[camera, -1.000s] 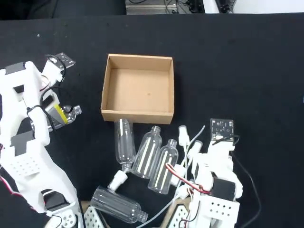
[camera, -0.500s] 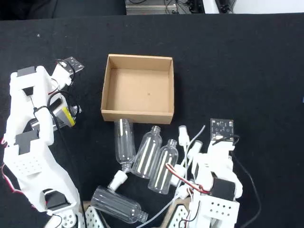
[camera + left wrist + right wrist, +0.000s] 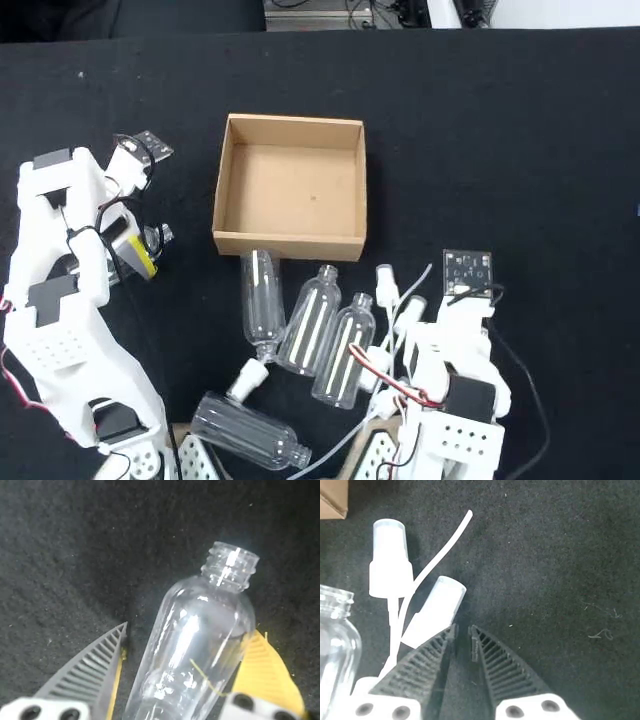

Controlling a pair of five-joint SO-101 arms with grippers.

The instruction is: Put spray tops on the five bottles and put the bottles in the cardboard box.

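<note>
My left gripper (image 3: 191, 629) is shut on a clear open-necked bottle (image 3: 200, 645); in the high view that bottle (image 3: 152, 240) is left of the cardboard box (image 3: 290, 240). Three more clear bottles (image 3: 310, 320) lie side by side just in front of the box, and another bottle (image 3: 245, 430) lies at the near edge. White spray tops (image 3: 390, 565) with long tubes lie beside them. My right gripper (image 3: 461, 635) is shut with nothing in it, its tips next to a second spray top (image 3: 435, 610).
The cardboard box has nothing inside it. More spray tops (image 3: 248, 378) lie among the bottles near the arm bases. The black table stretches open to the right of and behind the box.
The left arm's wrist swung toward the box and turned around the bottle, which stayed in about the same spot. The right arm and the loose bottles have not moved.
</note>
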